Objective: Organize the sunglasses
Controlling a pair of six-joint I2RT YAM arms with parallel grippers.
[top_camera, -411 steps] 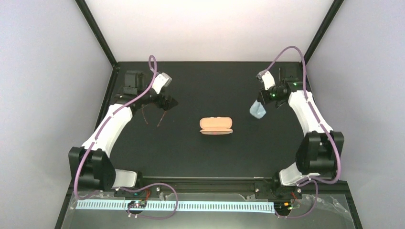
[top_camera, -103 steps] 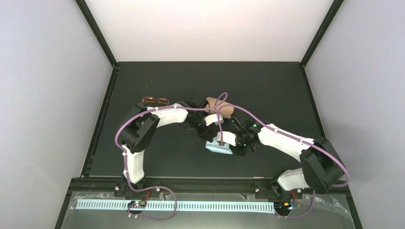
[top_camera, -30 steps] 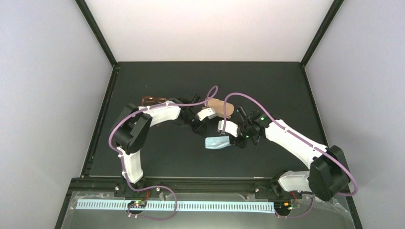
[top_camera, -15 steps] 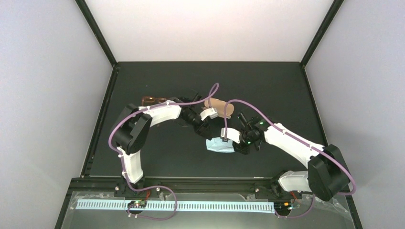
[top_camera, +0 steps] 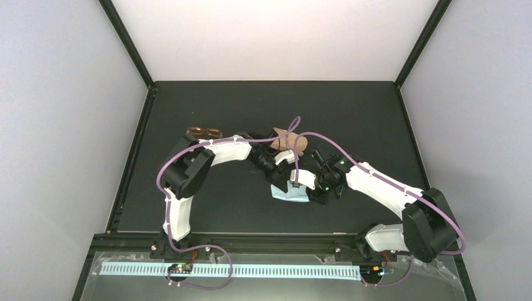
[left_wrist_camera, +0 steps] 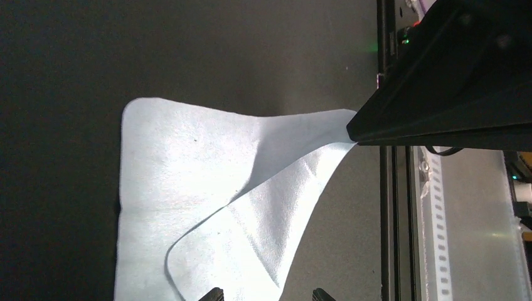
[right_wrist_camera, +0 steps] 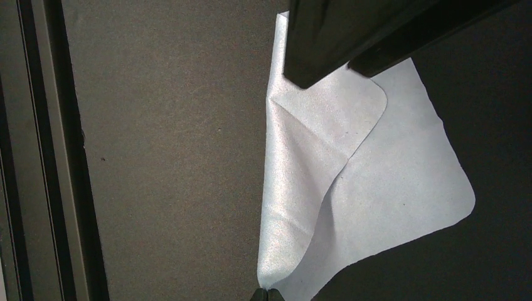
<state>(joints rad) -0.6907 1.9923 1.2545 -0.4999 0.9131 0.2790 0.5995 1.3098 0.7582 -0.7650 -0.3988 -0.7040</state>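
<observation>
Top view: the sunglasses [top_camera: 204, 132] lie on the bench [top_camera: 351, 113] toward its far left. Their long axis runs roughly left to right. They are well apart from both hands, which meet over the cloth [top_camera: 287, 194] at mid-bench. From the left hand [top_camera: 279, 179] they lie to the left and farther back, just beyond the left arm's [top_camera: 219, 149] own forearm. That arm is much the nearer, so I judge the pickup falls to it. It would have to draw back over its own elbow to reach them. The case [top_camera: 290, 140] sits just behind the hands, partly hidden by cables, to the right of the sunglasses and off the straight path to them. The right hand [top_camera: 312, 193] is at the cloth's right edge.

Left wrist view: the left hand's two fingertips stand apart and hold nothing. A folded flap of cloth lies below the gap between them. The right hand pinches a corner and lifts it off the bench. No sunglasses are in sight.

Right wrist view: the right hand is closed tight on that corner and the cloth drapes away from it. The left hand's dark bulk hangs over the far flap. The sunglasses are again out of frame.
</observation>
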